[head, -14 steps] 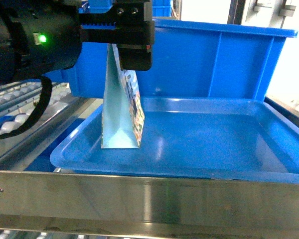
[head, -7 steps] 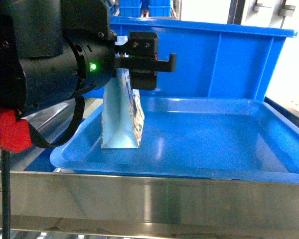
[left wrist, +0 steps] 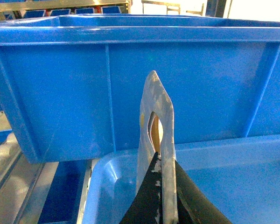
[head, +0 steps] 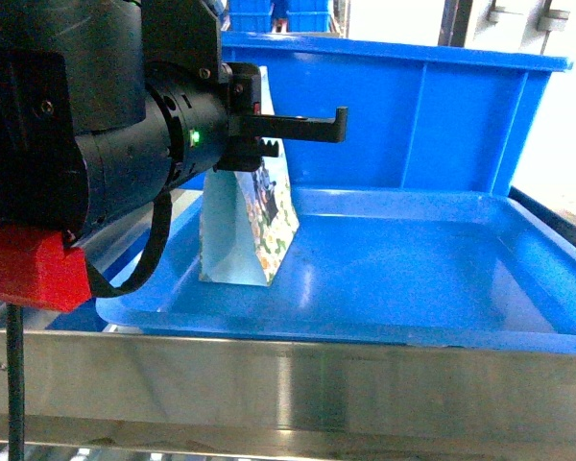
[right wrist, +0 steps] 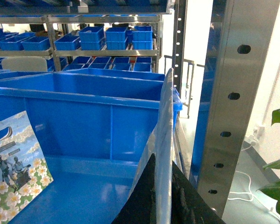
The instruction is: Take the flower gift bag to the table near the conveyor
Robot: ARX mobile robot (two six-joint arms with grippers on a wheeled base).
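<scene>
1. Steel rail (head: 288, 384): runs across the foreground of the head view, nearer the camera than the tray.
2. Left arm (head: 96, 144): black housing with a lit green lamp and a red block, filling the upper left in front of the rail.
3. Left hand (left wrist: 161, 186): its two dark fingers (left wrist: 144, 205) are pressed together on the top edge of the bag (head: 254, 216), seen edge-on in the left wrist view with the paper pinched between them.
4. Bag: pale teal sides and a flower-printed face, upright in the left part of the tray (head: 413, 288); whether its base touches the tray floor cannot be told.
5. Tray: shallow, glossy blue, lying just behind the rail.
6. Bin (head: 413, 115): tall blue wall, directly behind the tray.
7. Right hand (right wrist: 161, 196): dark fingers closed on a thin clear plastic sheet (right wrist: 165, 140), which stands edge-on.
8. Upright (right wrist: 228, 93): perforated steel post, right of the sheet.
9. Shelves (right wrist: 84, 37): rows of small blue bins, farthest back.
</scene>
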